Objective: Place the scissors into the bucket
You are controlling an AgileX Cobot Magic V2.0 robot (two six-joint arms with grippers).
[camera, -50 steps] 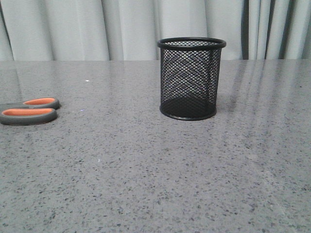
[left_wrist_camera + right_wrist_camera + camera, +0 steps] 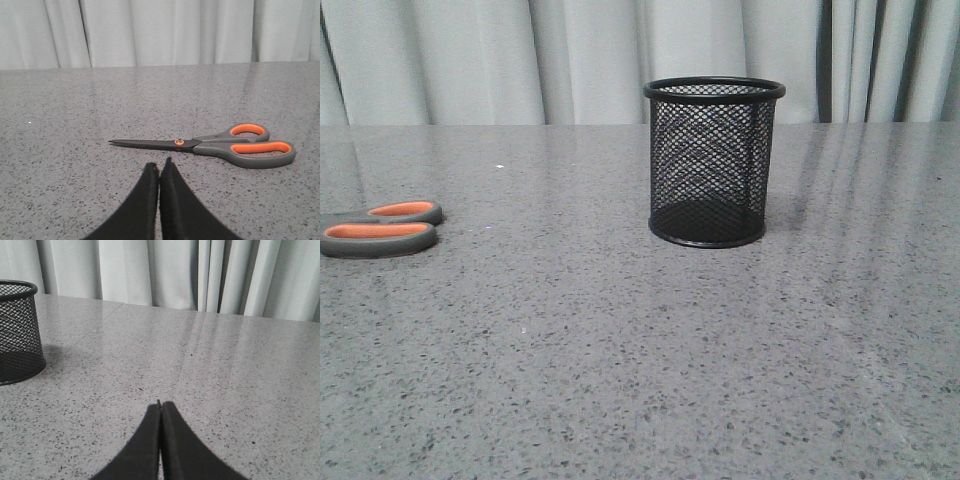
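Left gripper [image 2: 160, 169] and right gripper [image 2: 161, 407] closed (fingertips pressed together).

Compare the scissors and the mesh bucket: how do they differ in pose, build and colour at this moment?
The scissors lie flat on the table with blades closed; the bucket stands upright, mouth open. The scissors are slim and solid, with dark blades and grey handles lined in orange; the bucket is a see-through black wire-mesh cylinder. The scissors sit at the front view's left edge, partly cropped; the bucket is near centre. Both rest untouched on the table.
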